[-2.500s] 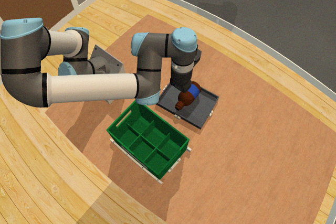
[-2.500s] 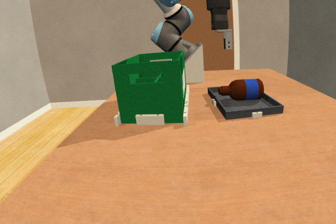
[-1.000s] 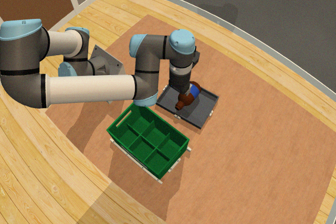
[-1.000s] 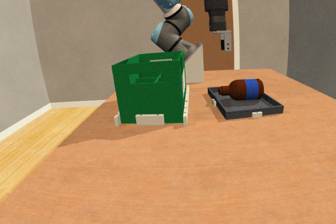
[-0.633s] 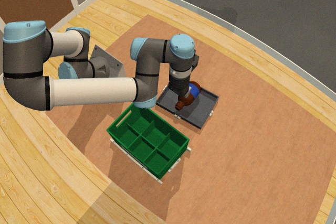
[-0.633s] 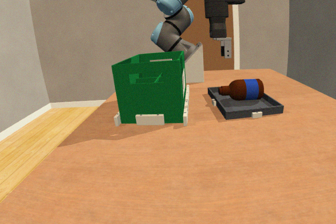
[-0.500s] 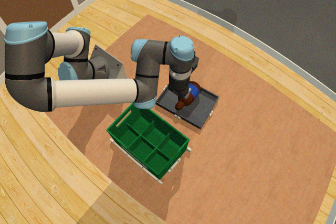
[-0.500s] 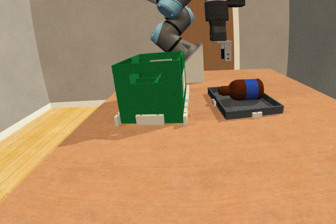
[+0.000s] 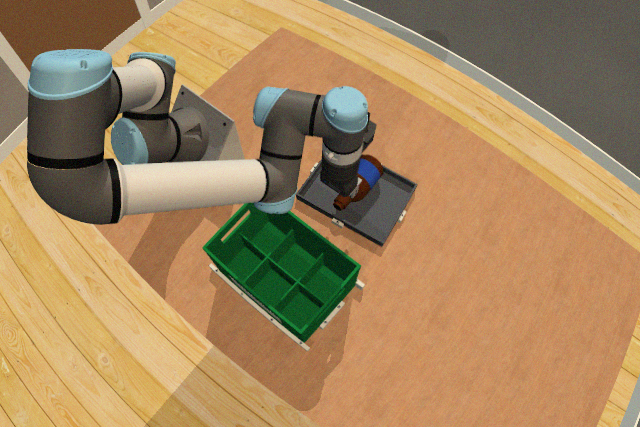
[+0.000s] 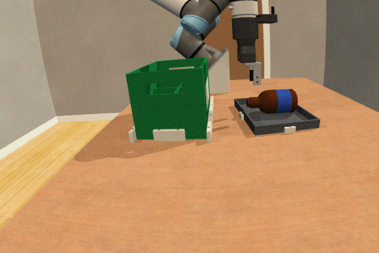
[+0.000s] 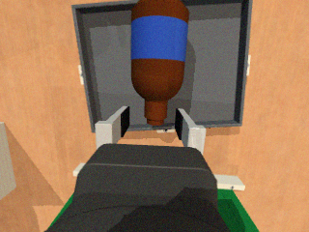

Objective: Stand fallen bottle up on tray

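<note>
A brown bottle [image 10: 273, 101] with a blue label lies on its side in the dark grey tray [image 10: 276, 116], its neck pointing toward the green crate [image 10: 169, 101]. The bottle also shows in the overhead view [image 9: 361, 183] and in the wrist view [image 11: 159, 58], on the tray. My gripper [image 10: 255, 82] points straight down and hangs a little above the bottle's neck end. In the wrist view my gripper [image 11: 152, 117] is open, its two fingers standing either side of the bottle's mouth, above it. Nothing is between the fingers.
The green crate [image 9: 283, 269] with several empty compartments stands to the left of the tray [image 9: 361, 202], a small gap between them. White brackets sit at the feet of crate and tray. The arm's base mount [image 10: 218, 72] stands behind the crate.
</note>
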`<move>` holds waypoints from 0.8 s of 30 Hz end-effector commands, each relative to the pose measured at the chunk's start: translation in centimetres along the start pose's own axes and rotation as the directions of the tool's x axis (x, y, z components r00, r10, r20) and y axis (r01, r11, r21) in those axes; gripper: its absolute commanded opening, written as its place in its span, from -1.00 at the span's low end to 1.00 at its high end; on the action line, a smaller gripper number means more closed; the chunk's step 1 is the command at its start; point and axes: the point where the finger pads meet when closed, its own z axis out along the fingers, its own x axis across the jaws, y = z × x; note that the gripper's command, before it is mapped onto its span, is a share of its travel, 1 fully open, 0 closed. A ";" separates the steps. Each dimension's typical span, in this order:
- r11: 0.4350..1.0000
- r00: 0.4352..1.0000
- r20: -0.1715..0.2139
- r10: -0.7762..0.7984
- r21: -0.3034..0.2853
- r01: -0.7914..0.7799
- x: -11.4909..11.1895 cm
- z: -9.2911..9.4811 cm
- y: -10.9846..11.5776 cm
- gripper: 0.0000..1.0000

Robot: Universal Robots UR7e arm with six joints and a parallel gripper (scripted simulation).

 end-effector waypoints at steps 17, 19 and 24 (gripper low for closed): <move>1.000 1.000 -0.006 -0.002 0.003 0.002 0.1 3.6 -0.1 1.00; 1.000 1.000 -0.006 -0.002 0.003 0.002 0.1 3.6 -0.1 1.00; 1.000 1.000 -0.008 -0.001 0.004 0.001 0.2 3.5 -0.1 1.00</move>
